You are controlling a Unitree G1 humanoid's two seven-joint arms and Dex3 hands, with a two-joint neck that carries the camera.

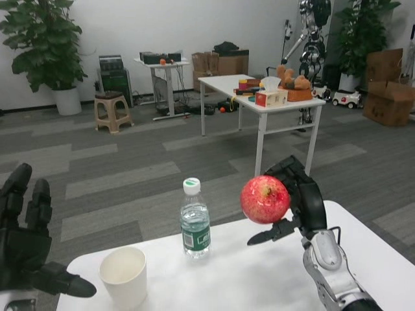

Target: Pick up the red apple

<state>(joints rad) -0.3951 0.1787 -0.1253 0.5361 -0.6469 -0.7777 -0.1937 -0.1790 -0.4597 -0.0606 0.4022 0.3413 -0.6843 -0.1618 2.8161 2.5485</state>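
Near: a white table (259, 272) with a rounded left corner, bearing a cup (124, 275) at near left and a bottle (194, 220) just right of it, upright, white cap on, green label with writing too small to read. Beyond: grey carpet (130, 175) in lighter and darker bands, white far wall.

At far left, a large potted plant (42, 45) in a white pot; right of it a tan stool (112, 110), dark equipment, and a small stand (162, 81) with gear on top. Cardboard boxes (220, 65) against the far wall. At mid right, a second white table (259, 103) loaded with a tissue box (271, 96), a brown basket and small coloured items; printing on the tissue box not legible. Behind that, a humanoid robot (313, 39) standing, another plant (360, 32), toy cars (343, 98) on the floor and more boxes (389, 91) at far right.

Apple (265, 199) red with pale speckles, lifted clear of the near table, right of the bottle and well above the tabletop. Held by the right hand (299, 201), fingers wrapped round the apple's far and right side, thumb reaching under it.

Left hand (26, 240) at near left edge, fingers spread and pointing up, holding nothing, beside the cup without touching it.
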